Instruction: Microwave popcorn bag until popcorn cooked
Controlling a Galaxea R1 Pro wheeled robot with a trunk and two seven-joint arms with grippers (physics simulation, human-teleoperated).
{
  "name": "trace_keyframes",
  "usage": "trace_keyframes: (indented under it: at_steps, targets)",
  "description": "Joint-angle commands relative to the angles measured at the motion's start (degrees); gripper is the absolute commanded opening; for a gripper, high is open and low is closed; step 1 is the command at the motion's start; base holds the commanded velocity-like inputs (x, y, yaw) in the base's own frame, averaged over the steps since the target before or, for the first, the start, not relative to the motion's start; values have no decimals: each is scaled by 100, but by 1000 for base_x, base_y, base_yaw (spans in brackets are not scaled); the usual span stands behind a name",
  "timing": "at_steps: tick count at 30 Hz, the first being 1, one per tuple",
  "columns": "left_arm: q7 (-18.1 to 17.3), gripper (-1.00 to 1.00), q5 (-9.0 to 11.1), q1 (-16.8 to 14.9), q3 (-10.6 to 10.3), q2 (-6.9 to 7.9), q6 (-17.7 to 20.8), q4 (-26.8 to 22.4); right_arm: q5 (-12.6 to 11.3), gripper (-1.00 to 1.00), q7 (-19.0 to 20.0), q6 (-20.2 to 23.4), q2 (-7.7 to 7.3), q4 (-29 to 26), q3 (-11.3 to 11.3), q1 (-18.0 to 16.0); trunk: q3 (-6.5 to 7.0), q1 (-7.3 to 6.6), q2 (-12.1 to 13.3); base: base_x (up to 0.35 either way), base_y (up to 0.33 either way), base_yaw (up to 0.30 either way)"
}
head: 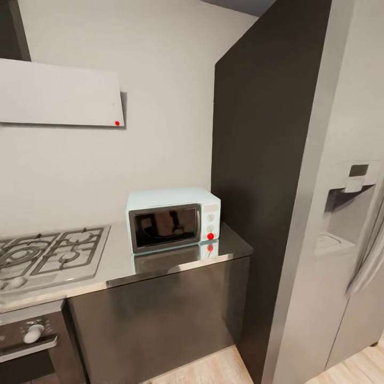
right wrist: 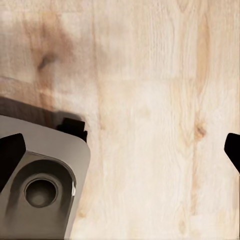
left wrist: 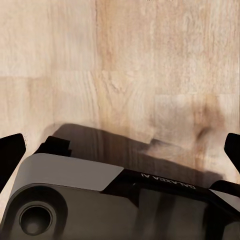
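Facing the microwave (head: pixel 173 220) – door closed, on the counter (head: pixel 234 246) end beside the tall cabinet (head: pixel 261 160) – both hands hang apart and empty over the wooden floor (right wrist: pixel 150 100), seemingly just arriving.

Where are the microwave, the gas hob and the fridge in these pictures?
microwave (head: pixel 173 220): head view, on its dark glass door.
gas hob (head: pixel 50 253): head view, on the black grates.
fridge (head: pixel 341 250): head view, on its grey door, below the dispenser.
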Motion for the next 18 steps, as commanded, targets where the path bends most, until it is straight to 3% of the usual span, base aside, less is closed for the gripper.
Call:
trace_keyframes:
  at_steps: [1, 12, 18]
  targets:
    - [-8, 100, 52, -6, -49, -3, -20, 10, 66, 100, -4, -18, -3, 16, -48, -8, -7, 0, -4, 0, 0, 286]
    - [-8, 100, 52, -6, -51, -3, -20, 10, 127, 100, 5, -11, -4, 16, -43, -8, -25, 0, -4, 0, 0, 292]
    - [-8, 100, 52, -6, -51, -3, -20, 10, 127, 100, 9, -8, -4, 16, -33, -8, -70, 0, -4, 0, 0, 189]
